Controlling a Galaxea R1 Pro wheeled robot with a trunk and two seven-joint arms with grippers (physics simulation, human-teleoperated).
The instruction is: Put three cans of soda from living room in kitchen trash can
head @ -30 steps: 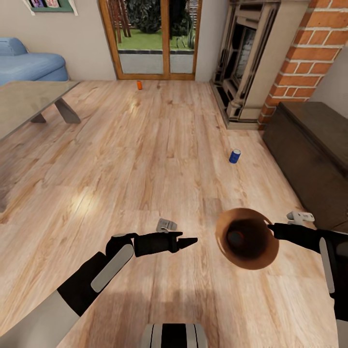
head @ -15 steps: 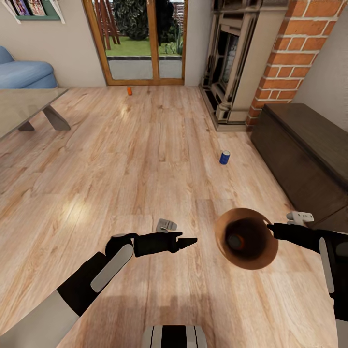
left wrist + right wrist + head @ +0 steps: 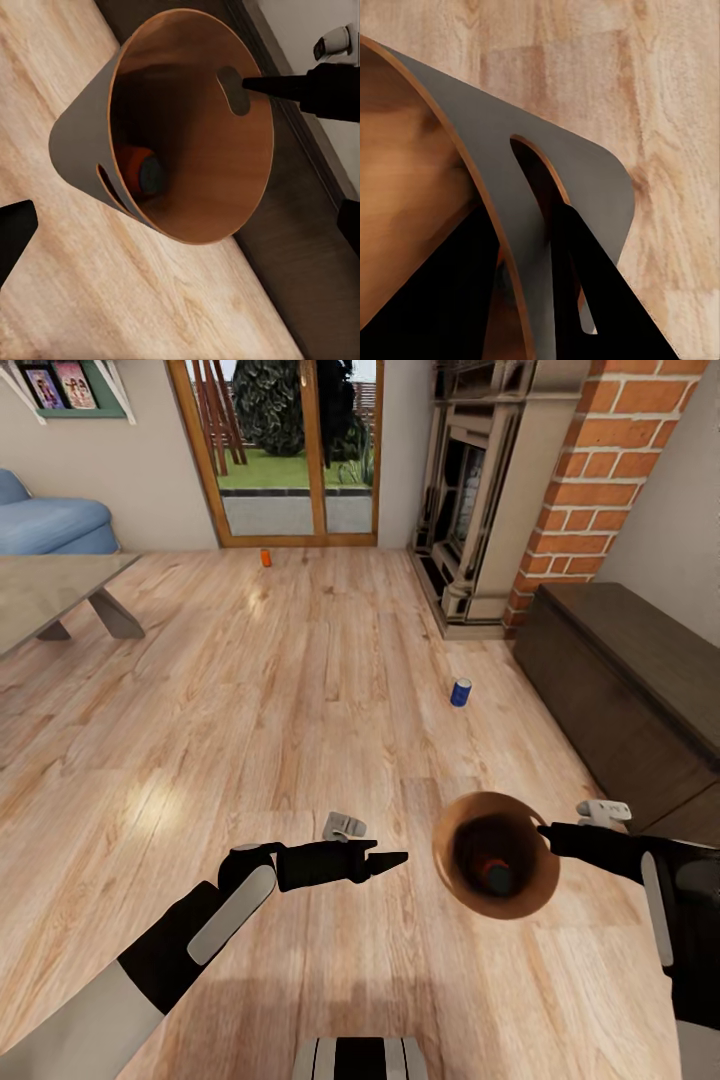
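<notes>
Copper-brown trash can (image 3: 497, 854), tapering to its base, carried off the plank floor at the robot's right side, mouth tilted up toward the head camera; one orange soda can (image 3: 140, 170) lying at the bottom of its dark interior, grey top facing out in the left wrist view. Right gripper (image 3: 548, 838) pinched on the bin's wall at the handle slot, one finger (image 3: 585, 292) outside the wall and the other inside, as seen from the right wrist. Left gripper (image 3: 390, 858) level with the bin and apart from it, fingers spread wide open, nothing between them. Blue soda can (image 3: 460, 692) upright on the floor ahead, near the dark wooden sideboard (image 3: 630, 690) and in front of the stone fireplace (image 3: 480, 490) with its red brick chimney (image 3: 590, 480). Second orange soda can (image 3: 265, 558) upright far ahead, just before the wood-framed glass door (image 3: 295, 450). Blue sofa (image 3: 50, 520) and grey table (image 3: 50, 585) at far left. Judged progress: one of three cans collected; two left to pick up, blue one the nearer; bin then apparently due in the kitchen. Possible risk: stored can sliding out if the bin tilts further.
</notes>
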